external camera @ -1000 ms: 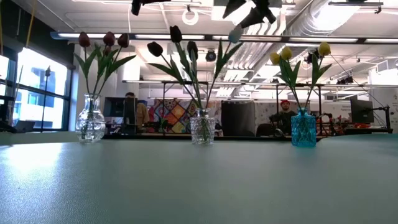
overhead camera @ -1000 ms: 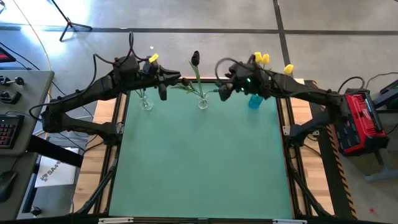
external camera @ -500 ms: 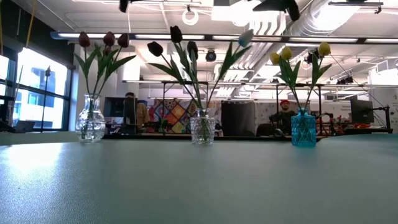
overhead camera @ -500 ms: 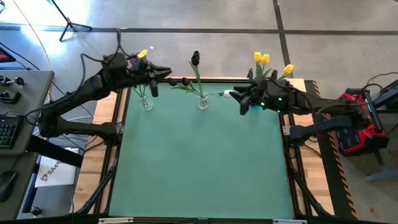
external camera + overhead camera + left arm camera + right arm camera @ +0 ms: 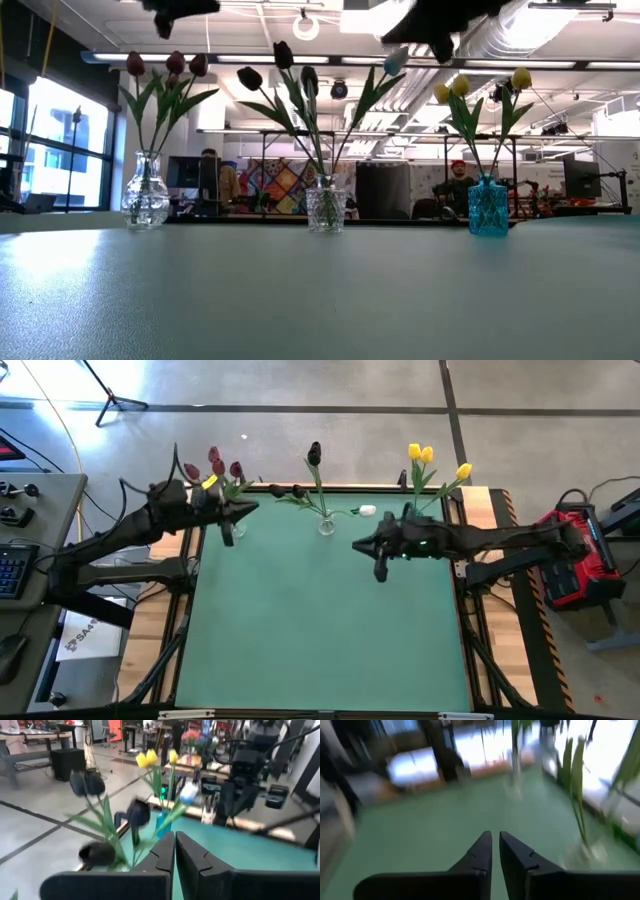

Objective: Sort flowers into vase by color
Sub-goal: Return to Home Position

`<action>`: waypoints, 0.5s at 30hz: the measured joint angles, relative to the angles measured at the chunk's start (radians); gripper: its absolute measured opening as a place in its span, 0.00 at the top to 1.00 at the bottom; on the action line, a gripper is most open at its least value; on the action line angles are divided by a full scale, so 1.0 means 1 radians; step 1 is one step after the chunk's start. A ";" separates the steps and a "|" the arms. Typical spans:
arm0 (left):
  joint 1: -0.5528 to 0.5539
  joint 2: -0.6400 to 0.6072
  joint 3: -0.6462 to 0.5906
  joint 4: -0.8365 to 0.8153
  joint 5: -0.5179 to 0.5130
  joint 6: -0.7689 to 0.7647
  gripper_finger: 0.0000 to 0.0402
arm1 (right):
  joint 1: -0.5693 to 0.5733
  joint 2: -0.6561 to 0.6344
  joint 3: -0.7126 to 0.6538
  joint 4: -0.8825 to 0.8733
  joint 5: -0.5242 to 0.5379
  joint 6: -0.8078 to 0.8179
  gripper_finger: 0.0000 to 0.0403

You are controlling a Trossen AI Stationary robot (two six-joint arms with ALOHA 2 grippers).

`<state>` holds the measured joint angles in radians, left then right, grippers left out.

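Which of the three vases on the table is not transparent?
The blue vase with the yellow tulips, at the right end; the left vase and middle vase are clear glass.

— Where do the vases stand?
— In a row along the far edge of the green table mat (image 5: 320, 300).
— In what order?
— The round-bellied clear glass vase (image 5: 146, 197) holding dark red tulips (image 5: 167, 66) is on the left. The straight clear cut-glass vase (image 5: 326, 209) holding black tulips (image 5: 279, 58) is in the middle. The blue glass vase (image 5: 488, 208) holding yellow tulips (image 5: 459, 86) is on the right.

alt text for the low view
Three vases line the table's far edge: left vase with red tulips, middle vase with black tulips and a white tulip, blue vase with yellow tulips. The left pincer and right pincer hang above.
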<state>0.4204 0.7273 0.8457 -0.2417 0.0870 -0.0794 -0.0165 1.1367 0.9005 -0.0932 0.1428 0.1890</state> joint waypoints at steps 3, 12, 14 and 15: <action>-0.010 -0.059 -0.059 -0.037 -0.001 0.062 1.00 | -0.013 0.031 0.000 -0.101 -0.004 0.005 0.93; -0.032 -0.279 -0.244 -0.013 0.012 0.094 1.00 | -0.010 -0.068 0.002 0.035 -0.023 -0.192 0.99; -0.031 -0.338 -0.282 0.003 0.008 0.082 1.00 | -0.019 -0.109 0.002 0.022 -0.021 -0.213 1.00; -0.031 -0.371 -0.299 0.013 0.009 0.077 1.00 | -0.023 -0.132 0.002 0.016 -0.021 -0.221 1.00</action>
<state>0.3893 0.3566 0.5471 -0.2284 0.0956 -0.0019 -0.0395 1.0051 0.9024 -0.0775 0.1216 -0.0323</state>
